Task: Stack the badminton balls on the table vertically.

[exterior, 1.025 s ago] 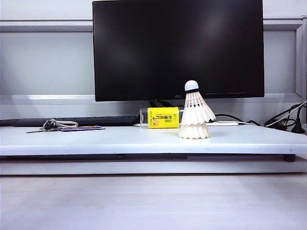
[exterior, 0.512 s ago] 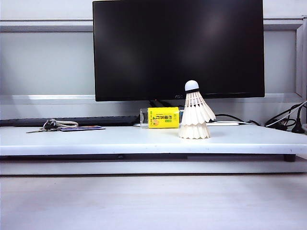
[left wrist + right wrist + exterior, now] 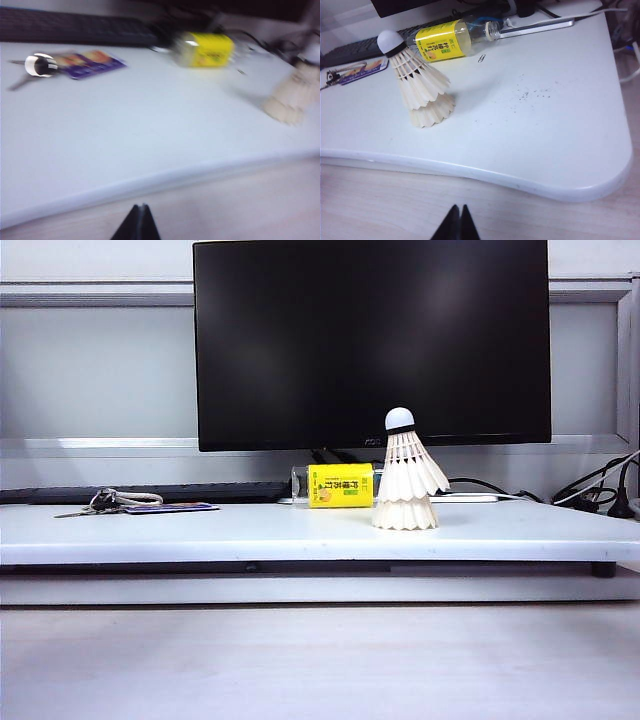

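A: Shuttlecocks first: the two white feather shuttlecocks (image 3: 406, 475) stand nested on the wide white bench (image 3: 300, 535), one skirt over the other, cork tip up, just beside the clear plastic bottle with the yellow label (image 3: 340, 485). Across the exterior views of the last second the stack has not shifted at all.

B: And the arms?

A: Neither shows in the exterior view. The right gripper (image 3: 457, 222) hangs off the bench's front edge, well apart from the stack, fingers pressed together on nothing. The left gripper (image 3: 138, 223) is likewise closed and empty, out past the front edge; its picture is smeared, so that camera is probably moving.

B: So what does that mean?

A: I'd judge the stacking done: the upper shuttlecock leans slightly but stands free, and both arms look clear.
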{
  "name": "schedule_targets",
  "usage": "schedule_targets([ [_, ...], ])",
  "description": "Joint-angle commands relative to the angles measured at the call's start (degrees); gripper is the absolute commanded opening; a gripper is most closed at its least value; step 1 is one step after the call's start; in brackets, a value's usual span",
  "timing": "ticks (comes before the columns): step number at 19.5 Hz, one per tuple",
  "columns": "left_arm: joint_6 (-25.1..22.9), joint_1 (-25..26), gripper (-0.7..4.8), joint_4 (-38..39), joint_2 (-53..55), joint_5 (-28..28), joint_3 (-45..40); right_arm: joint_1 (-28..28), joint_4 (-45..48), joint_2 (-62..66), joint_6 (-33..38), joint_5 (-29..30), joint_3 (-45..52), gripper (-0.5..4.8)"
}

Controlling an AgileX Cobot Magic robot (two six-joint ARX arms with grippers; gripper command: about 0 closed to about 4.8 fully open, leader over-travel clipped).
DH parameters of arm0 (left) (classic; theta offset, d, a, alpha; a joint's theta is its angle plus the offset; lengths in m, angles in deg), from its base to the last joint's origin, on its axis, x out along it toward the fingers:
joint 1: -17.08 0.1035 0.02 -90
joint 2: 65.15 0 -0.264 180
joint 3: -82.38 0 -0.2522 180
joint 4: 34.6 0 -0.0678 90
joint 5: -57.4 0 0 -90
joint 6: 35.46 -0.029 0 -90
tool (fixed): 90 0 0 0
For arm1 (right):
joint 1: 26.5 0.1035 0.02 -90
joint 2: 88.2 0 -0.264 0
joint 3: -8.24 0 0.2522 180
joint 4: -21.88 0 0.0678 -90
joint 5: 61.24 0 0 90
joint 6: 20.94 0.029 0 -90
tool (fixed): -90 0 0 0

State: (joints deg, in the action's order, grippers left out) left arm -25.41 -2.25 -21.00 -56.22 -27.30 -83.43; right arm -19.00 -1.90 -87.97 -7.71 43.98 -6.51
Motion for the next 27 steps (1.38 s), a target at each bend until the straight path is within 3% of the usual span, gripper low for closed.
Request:
schedule_targets([
  [1, -1.3, 0.0, -0.06, 0.7, 0.0, 1.6, -0.2, 0.0, -0.3, -0.1, -3.3, -0.4, 0.2, 0.04],
  [11, -2.5, 0.0, -0.05, 3.3, 0.0, -1.6, -0.2, 0.0, -0.1, 6.4, -4.7, -7.8, 0.3, 0.13],
  [27, -2.5, 0.0, -0.05, 3.3, 0.0, -1.6, -0.2, 0.0, -0.6, 6.4, -4.1, -9.4, 0.3, 0.08],
])
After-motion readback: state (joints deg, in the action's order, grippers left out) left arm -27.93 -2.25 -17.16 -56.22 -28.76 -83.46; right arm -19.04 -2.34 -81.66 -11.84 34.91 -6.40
